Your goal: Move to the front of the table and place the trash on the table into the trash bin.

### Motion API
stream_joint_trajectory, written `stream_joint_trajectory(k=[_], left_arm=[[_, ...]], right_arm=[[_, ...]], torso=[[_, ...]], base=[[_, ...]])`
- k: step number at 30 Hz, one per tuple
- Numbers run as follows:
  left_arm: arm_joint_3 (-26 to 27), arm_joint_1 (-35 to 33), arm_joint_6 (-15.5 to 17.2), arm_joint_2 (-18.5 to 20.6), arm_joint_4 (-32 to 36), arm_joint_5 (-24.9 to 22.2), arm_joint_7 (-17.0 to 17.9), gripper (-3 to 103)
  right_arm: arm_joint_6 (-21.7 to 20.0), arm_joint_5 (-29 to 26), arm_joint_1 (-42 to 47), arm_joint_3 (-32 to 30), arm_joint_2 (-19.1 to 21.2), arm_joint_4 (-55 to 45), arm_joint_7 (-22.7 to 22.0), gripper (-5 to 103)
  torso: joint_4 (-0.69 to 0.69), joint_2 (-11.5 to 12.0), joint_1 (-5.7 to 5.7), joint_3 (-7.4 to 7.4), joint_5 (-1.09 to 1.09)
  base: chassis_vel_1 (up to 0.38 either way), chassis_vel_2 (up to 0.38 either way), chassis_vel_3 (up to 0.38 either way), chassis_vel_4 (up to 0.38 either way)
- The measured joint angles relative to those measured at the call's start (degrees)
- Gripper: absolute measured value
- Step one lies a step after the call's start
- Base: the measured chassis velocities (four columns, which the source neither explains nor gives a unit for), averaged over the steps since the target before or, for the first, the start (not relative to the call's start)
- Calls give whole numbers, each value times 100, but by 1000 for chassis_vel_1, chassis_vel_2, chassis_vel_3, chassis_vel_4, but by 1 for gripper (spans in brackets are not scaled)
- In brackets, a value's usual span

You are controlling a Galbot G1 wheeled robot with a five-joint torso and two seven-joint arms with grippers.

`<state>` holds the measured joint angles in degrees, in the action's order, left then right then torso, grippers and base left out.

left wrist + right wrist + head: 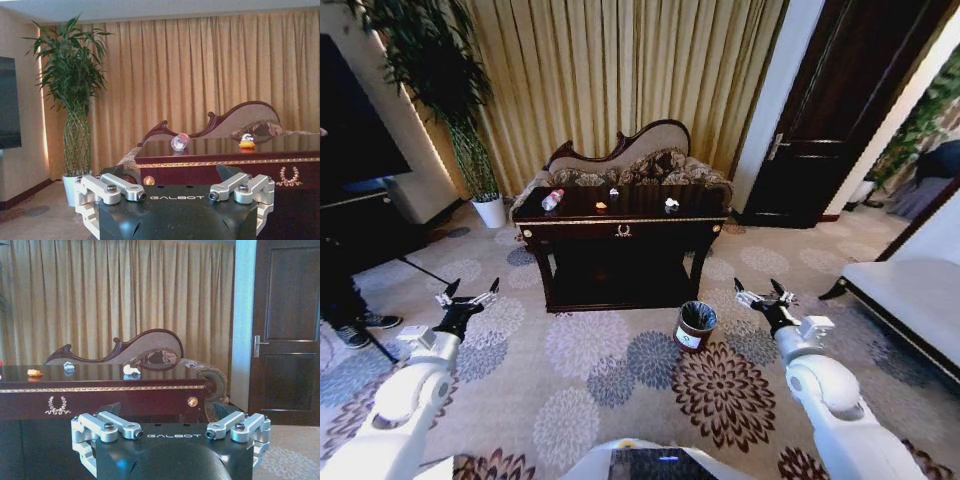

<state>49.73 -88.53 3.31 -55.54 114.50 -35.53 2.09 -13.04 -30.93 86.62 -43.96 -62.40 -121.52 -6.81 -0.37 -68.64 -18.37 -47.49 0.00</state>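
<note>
Robot facing the table (pixel 620 232), both arms raised and waiting.
Trash (pixel 552 199) lies on the table; trash bin (pixel 695 326) stands before it; left gripper (pixel 470 297) and right gripper (pixel 763 294) spread, empty, ready for approach.

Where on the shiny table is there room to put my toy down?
The table is bare along its front edge and at the right end, beyond the white wad. Its left half is busier: bottle, orange scrap, small wad.
</note>
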Motion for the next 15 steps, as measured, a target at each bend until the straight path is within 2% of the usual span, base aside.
stream_joint_trajectory(k=[15], left_arm=[[13,-20,-26,-32,-3,2,-18,100]], right_arm=[[2,9,11,44,-29,-10,0,100]], torso=[[0,-1,0,0,0]], base=[[-175,163,168,-173]])
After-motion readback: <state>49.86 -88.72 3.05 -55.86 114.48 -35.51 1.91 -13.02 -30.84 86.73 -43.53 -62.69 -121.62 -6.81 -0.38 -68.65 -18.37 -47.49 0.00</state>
